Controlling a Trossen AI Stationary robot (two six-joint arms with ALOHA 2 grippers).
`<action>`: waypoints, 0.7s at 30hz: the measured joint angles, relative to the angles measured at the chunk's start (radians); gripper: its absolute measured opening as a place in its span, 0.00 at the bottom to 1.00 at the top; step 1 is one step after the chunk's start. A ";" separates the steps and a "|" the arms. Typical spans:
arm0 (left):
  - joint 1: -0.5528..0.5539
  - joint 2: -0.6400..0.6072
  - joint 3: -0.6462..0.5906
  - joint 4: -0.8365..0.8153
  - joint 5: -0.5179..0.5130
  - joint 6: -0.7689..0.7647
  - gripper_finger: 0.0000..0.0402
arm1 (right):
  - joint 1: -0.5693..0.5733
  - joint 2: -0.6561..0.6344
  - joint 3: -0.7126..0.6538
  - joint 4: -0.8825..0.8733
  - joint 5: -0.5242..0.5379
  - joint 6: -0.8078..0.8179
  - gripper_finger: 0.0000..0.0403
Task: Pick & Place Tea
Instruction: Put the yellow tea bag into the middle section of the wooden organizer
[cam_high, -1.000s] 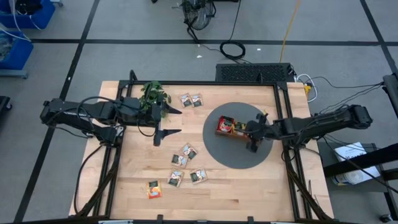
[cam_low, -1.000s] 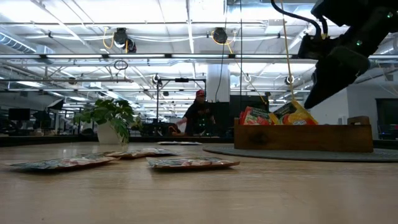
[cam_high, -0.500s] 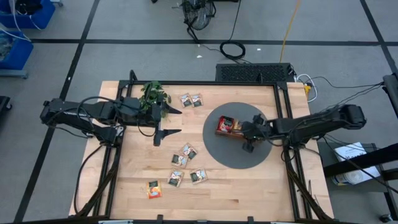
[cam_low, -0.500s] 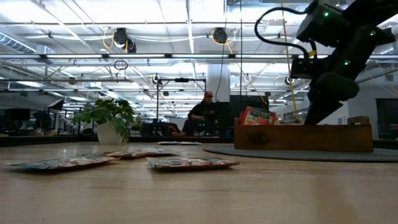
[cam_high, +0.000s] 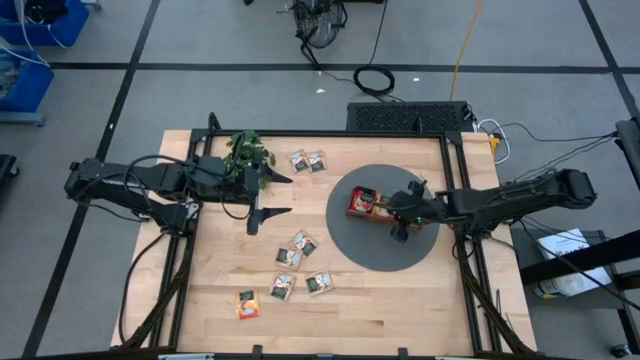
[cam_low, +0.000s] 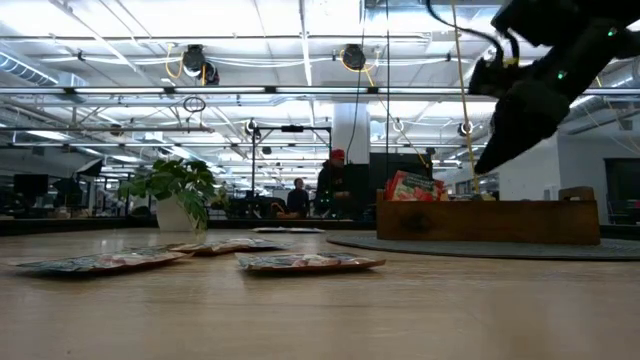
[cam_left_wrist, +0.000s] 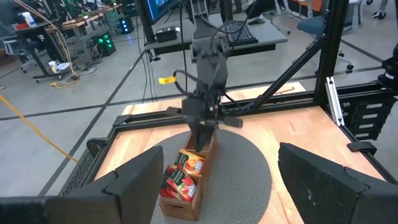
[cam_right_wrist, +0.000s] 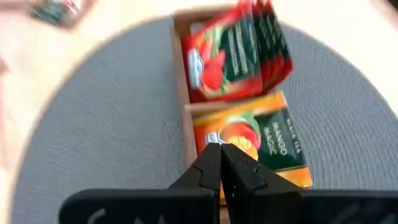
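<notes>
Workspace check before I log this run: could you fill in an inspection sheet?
Surface: wooden table with a round grey mat.
Job's things: red sachets and orange sachets stand in the wooden tray; loose sachets lie on the table.
Clutter: potted plant.
Grippers: right gripper shut above the tray; left gripper open beside the plant.
Cables: coil on the floor.
Surroundings: people in the background.

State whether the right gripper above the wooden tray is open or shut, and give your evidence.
Shut. In the right wrist view the right gripper has its two dark fingers pressed together with nothing between them, above the orange sachets in the wooden tray.
</notes>
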 joint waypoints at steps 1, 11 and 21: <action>0.000 0.000 0.000 0.000 0.000 0.000 0.77 | 0.007 -0.023 0.000 0.001 0.003 0.000 0.00; 0.000 0.000 0.000 0.000 0.000 0.000 0.77 | 0.060 -0.110 -0.116 0.565 0.044 -0.330 0.00; 0.000 0.000 0.000 0.063 0.000 0.000 0.77 | 0.058 -0.110 -0.423 1.296 0.044 -0.450 0.00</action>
